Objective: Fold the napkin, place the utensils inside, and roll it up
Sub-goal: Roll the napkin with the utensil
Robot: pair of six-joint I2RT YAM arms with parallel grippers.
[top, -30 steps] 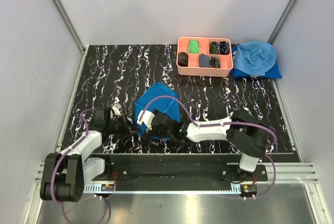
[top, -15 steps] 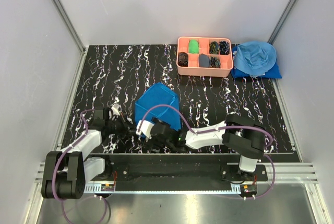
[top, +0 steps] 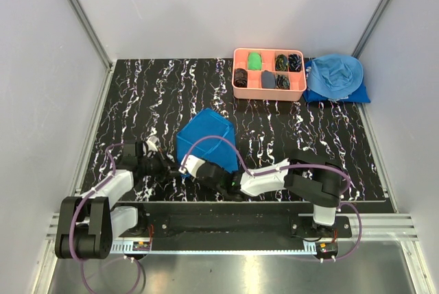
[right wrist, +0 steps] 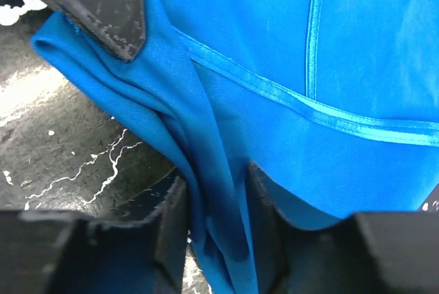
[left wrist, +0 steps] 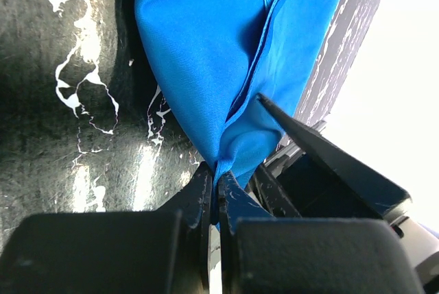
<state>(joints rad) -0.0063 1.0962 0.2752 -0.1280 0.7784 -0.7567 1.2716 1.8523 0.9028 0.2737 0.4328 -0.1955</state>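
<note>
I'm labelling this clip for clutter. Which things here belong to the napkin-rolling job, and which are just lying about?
In the job: napkin, pinched by the left gripper and the right gripper.
Lying about: pink compartment tray, pale blue cloth heap.

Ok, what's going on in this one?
Both arms are working on the near left corner of the royal-blue napkin, which lies partly folded on the table. The left gripper is pinched shut on the cloth's edge; the right gripper, beside it, has a bunched fold between its fingers. No fork or spoon shows in any view, so this looks like the folding stage. A pink tray and a cloth heap sit at the back.
</note>
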